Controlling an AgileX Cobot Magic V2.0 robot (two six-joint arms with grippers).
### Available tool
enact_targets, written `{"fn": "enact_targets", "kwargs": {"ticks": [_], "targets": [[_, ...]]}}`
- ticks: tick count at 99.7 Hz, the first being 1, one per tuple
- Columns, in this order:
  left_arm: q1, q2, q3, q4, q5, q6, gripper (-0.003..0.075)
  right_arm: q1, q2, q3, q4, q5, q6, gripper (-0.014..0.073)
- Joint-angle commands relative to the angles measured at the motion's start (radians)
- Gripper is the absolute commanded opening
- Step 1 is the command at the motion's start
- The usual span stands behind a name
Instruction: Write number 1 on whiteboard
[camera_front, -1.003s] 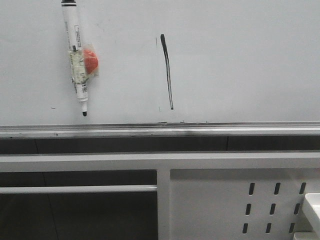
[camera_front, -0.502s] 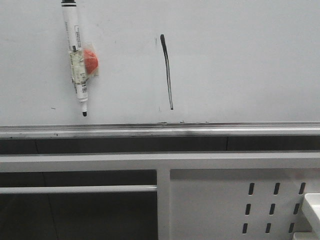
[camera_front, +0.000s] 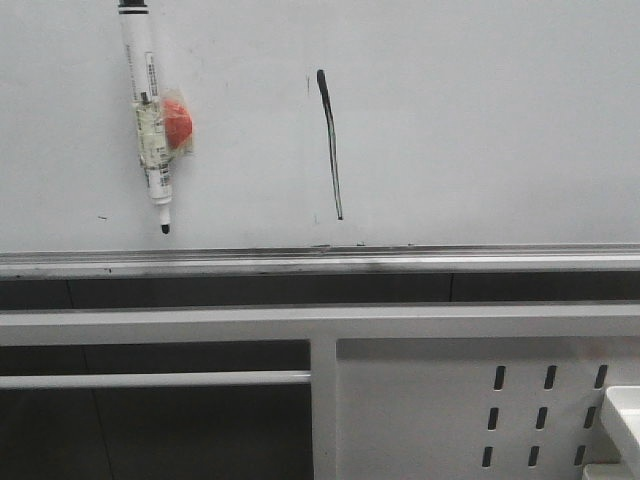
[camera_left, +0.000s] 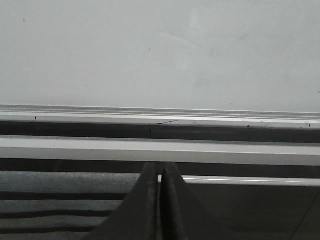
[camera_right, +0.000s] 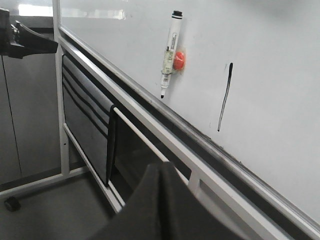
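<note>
On the pale grey-white glossy whiteboard (camera_front: 480, 120), center-left of the front frame, stands the thin, slightly slanted black number 1 (camera_front: 330, 145), thicker on top, while my left gripper (camera_left: 160, 172) and right gripper (camera_right: 160, 170) are pressed together, empty.

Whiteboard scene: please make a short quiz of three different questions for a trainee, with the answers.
1. True or false: the marker hangs with its tip pointing down.
2. Which side of the marker is the stroke on, in the front view?
A. left
B. right
C. directly above
3. What colour is the round piece taped to the marker?

Key:
1. True. The tip is at the lower end, above the whiteboard's rail.
2. B. The stroke stands right of the marker, apart from it.
3. Red-orange.

Neither gripper holds anything; both look shut.
</note>
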Motion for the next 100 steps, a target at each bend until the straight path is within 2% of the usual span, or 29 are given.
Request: {"fn": "enact_targets", "kwargs": {"ticks": [1, 94, 100], "targets": [[-0.007, -0.022, 0.034, 0.005, -0.053, 0.03, -0.002, -0.006, 0.008, -0.027, 0.0, -0.075, -0.002, -0.0069], [-0.007, -0.022, 0.034, -0.002, -0.054, 0.035, -0.002, -0.006, 0.008, -0.018, 0.0, -0.075, -0.002, -0.0069], [-0.007, -0.022, 0.034, -0.002, -0.054, 0.035, -0.002, -0.006, 0.008, 0.006, 0.039, -0.109, -0.002, -0.0069]]}}
